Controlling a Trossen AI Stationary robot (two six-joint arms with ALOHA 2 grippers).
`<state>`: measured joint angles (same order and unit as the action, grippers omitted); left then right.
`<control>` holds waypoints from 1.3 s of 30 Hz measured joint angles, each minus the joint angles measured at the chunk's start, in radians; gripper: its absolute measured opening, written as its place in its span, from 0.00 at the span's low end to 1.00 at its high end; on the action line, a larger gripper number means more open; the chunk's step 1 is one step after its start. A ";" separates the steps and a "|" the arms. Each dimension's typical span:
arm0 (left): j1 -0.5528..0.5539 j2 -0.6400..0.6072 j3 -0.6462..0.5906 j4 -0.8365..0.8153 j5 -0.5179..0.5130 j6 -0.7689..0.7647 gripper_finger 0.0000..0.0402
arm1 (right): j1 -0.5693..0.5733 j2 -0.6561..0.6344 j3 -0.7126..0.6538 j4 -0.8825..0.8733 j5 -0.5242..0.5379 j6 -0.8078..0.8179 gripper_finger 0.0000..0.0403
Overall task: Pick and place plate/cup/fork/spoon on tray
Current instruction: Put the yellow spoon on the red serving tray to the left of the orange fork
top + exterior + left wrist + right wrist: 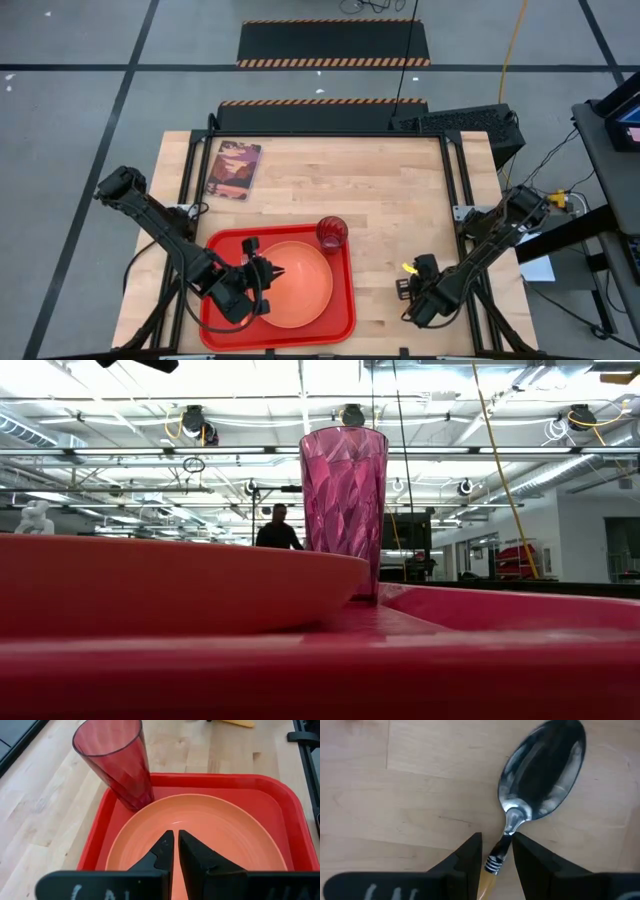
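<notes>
The red tray lies at the table's near left. The orange plate lies flat in it. The dark-red cup stands upright in the tray's far right corner, beside the plate. My left gripper hovers over the plate, shut and empty. The spoon lies flat on the bare table at the near right. My right gripper points down, open, one finger on each side of the spoon's handle, just behind the bowl. I cannot tell whether the fingers touch it. The fork is not in view.
A small book with a dark pictured cover lies at the table's far left. Bare wood stretches between the tray and the right arm. In the low view a person stands far off in the room.
</notes>
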<state>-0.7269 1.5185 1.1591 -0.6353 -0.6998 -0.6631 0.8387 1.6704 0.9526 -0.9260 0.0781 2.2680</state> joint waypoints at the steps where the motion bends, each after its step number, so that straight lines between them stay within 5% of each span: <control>1: 0.000 0.000 0.000 -0.001 0.000 0.000 0.08 | -0.004 0.001 0.000 0.000 0.000 -0.009 0.26; 20: 0.000 0.000 0.000 -0.001 0.000 0.004 0.08 | -0.067 0.002 0.000 0.002 -0.013 -0.168 0.08; 39: 0.000 0.000 -0.001 0.000 0.002 0.001 0.08 | -0.080 -0.063 -0.004 -0.020 -0.026 -0.259 0.30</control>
<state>-0.7269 1.5185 1.1584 -0.6353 -0.6982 -0.6619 0.7588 1.6071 0.9482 -0.9457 0.0522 2.0089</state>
